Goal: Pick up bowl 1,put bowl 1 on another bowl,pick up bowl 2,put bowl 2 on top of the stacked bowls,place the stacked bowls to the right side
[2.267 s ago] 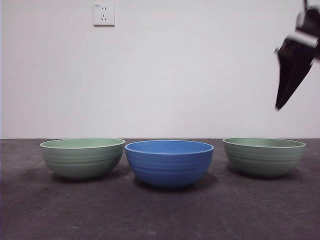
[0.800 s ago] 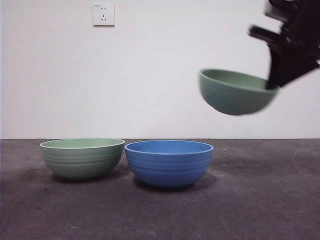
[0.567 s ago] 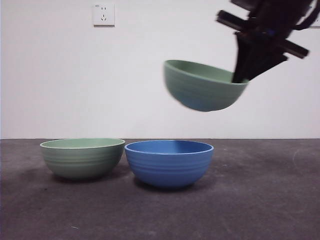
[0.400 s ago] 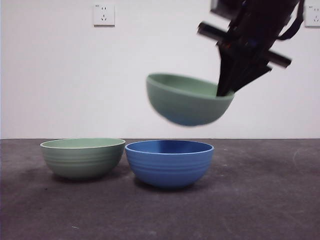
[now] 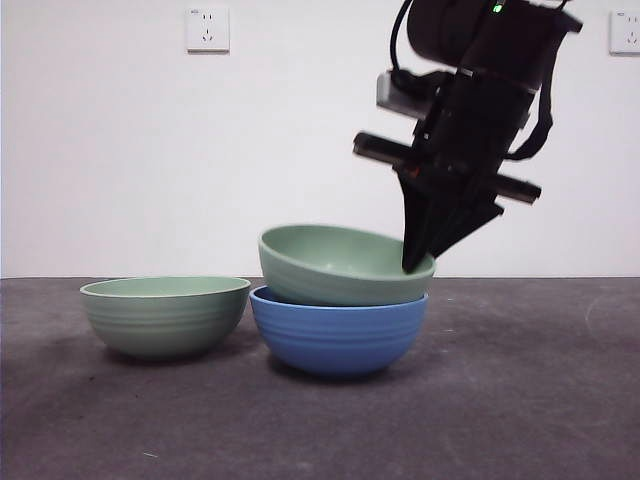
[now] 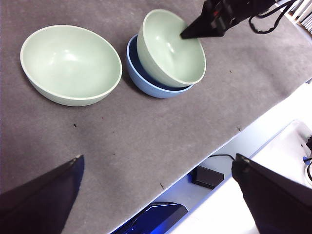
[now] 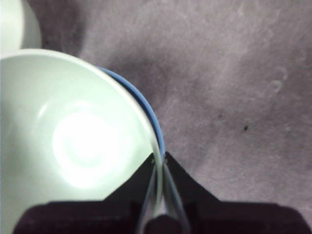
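Note:
A pale green bowl sits tilted inside the blue ribbed bowl at the table's middle. My right gripper comes down from the upper right and is shut on that green bowl's right rim. The wrist view shows its black jaws pinching the rim, with the blue bowl peeking out beyond it. The second green bowl stands alone to the left. My left gripper hangs high over the table's near edge, open, holding nothing. From there I see the nested green bowl, the blue bowl and the lone green bowl.
The dark grey table stretches bare to the right of the blue bowl. A white wall with an outlet stands behind. The table's near edge drops off to a floor with cables.
My right gripper has carried the green bowl leftward, from the table at the right onto the blue bowl. The left green bowl and the blue bowl have not moved.

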Robot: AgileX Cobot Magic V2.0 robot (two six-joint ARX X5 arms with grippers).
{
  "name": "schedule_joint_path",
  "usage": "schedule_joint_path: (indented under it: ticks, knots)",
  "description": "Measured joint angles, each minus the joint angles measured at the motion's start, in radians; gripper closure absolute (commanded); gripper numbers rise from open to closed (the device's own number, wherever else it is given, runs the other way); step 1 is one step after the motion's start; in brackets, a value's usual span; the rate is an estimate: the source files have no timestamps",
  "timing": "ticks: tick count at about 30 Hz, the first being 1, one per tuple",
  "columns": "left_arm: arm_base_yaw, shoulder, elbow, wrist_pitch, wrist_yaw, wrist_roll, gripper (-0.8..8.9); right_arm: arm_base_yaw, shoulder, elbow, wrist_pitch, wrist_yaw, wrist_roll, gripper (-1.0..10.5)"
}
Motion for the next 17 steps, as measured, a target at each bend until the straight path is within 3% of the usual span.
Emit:
schedule_joint_path:
  ticks: [4, 10, 17]
  knots:
    - [0.0, 0.0, 0.0, 0.0, 0.0, 0.0, 1.76, 0.0, 0.031, 0.0, 0.005, 0.0, 0.002, 9.3]
    - [0.0, 0.011, 0.0, 0.0, -0.029, 0.0, 1.76, 0.006, 0.032, 0.0, 0.005, -0.009, 0.002, 7.1]
    - [0.0, 0.101, 0.0, 0.09, -0.052, -0.009, 1.76, 0.012, 0.016, 0.0, -0.016, -0.058, 0.005, 7.1]
